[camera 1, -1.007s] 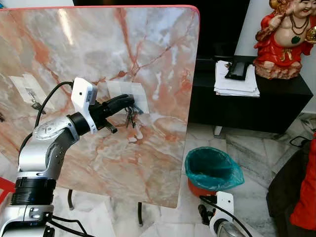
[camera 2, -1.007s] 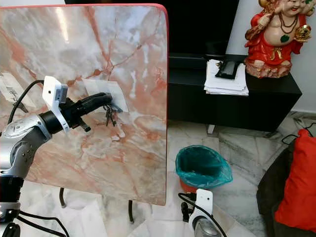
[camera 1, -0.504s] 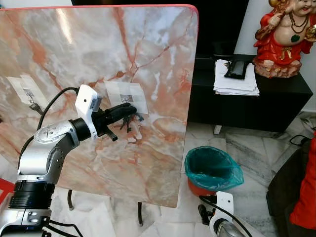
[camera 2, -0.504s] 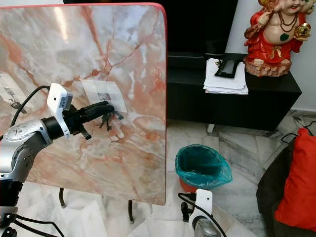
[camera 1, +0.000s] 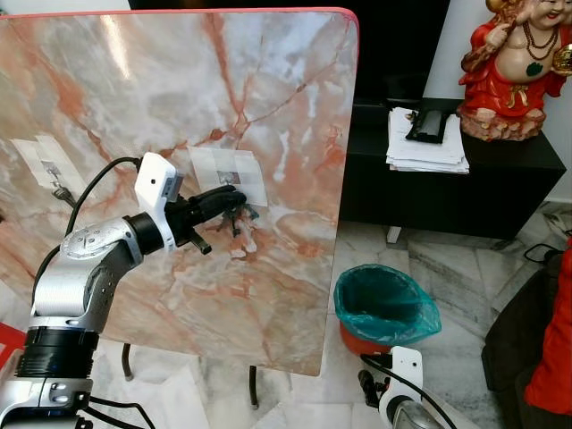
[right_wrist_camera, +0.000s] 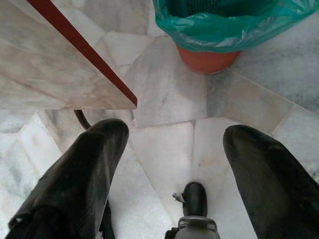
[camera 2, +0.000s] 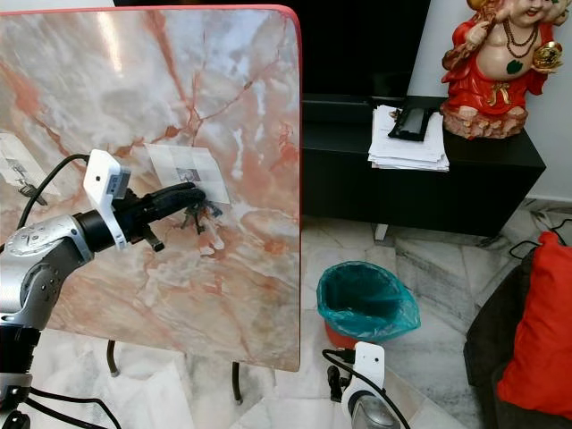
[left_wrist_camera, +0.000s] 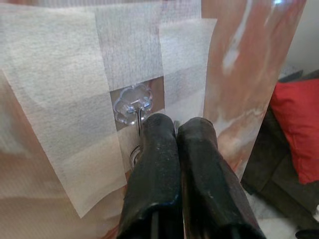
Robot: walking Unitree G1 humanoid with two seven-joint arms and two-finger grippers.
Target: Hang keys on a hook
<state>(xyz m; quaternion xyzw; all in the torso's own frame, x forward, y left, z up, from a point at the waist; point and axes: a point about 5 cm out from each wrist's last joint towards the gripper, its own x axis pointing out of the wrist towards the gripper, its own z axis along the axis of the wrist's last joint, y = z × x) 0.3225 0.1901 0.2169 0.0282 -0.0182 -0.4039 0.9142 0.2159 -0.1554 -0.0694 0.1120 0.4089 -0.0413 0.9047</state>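
A marble slab (camera 1: 268,107) with a red edge stood upright before me, tilted back on thin legs. Beside it ran a black cabinet (camera 1: 500,192), carrying a stack of papers (camera 1: 427,147) with a dark wallet (camera 1: 431,125) on top, and a red figurine (camera 1: 517,67). On the floor below stood a bin (camera 1: 386,308) lined with a green bag; I could not tell what lay inside. A red cushion (camera 2: 541,331) showed at the far right.

My left end effector (camera 1: 234,198) reached to the slab, its fingers (left_wrist_camera: 159,149) pressed together, the tips just under a clear hook (left_wrist_camera: 132,103) taped on with white strips (camera 1: 228,170). The keys (camera 1: 239,219) dangled at those tips, close against the slab; whether the ring sat on the hook I could not tell. A second taped hook (camera 1: 55,174) was farther left.

My right end effector (right_wrist_camera: 174,169) hung low over the floor, fingers wide apart, holding nothing.
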